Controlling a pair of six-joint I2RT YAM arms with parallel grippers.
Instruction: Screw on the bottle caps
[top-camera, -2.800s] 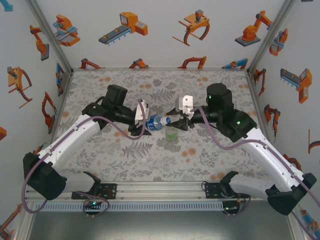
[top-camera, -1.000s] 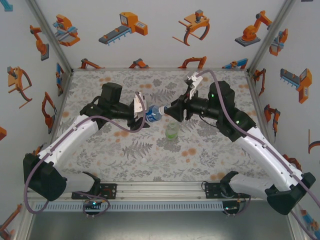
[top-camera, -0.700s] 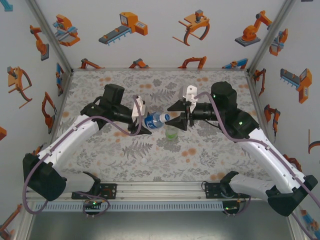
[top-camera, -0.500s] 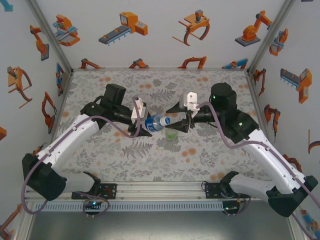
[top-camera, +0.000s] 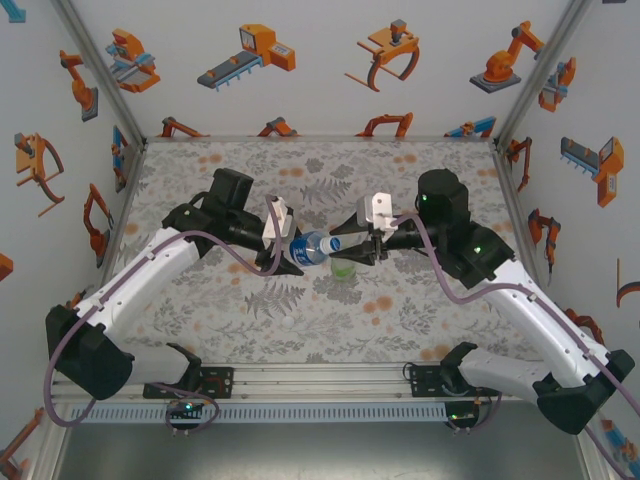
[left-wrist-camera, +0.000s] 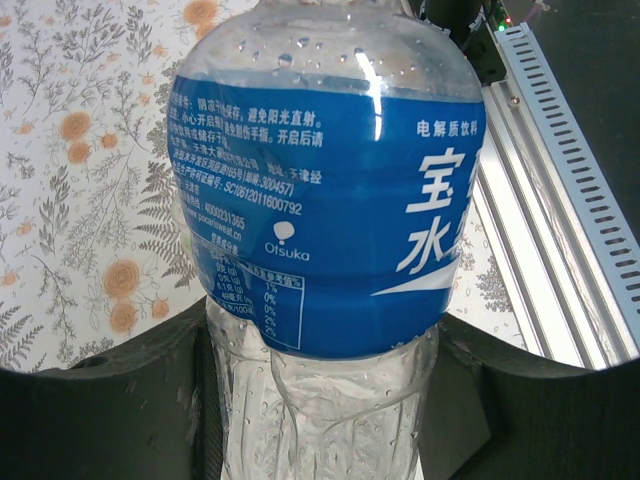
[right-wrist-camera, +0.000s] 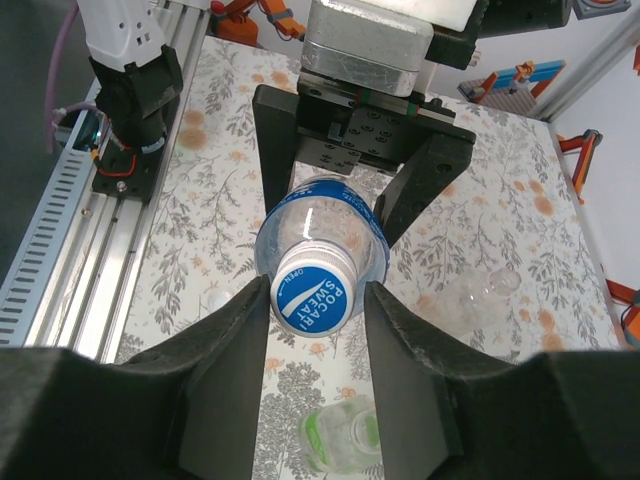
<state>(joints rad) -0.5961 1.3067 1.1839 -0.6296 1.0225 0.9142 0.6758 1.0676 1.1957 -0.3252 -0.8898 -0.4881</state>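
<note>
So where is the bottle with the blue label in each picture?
Top external: blue-label bottle in the middle, lying sideways.
Left wrist: bottle huge, filling the middle.
Right wrist: bottle at centre, its cap facing the camera.
Shared landmark: the silver rail.

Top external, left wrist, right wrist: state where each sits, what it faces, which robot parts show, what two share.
Top external: above and behind the robot, looking down on the table; both arms, left tool and right tool at the blue-label bottle.
Left wrist: on the left arm, facing the bottle's label past its own fingers.
Right wrist: on the right arm, facing the cap between its fingers; left tool beyond.
Shared: the bottle.
</note>
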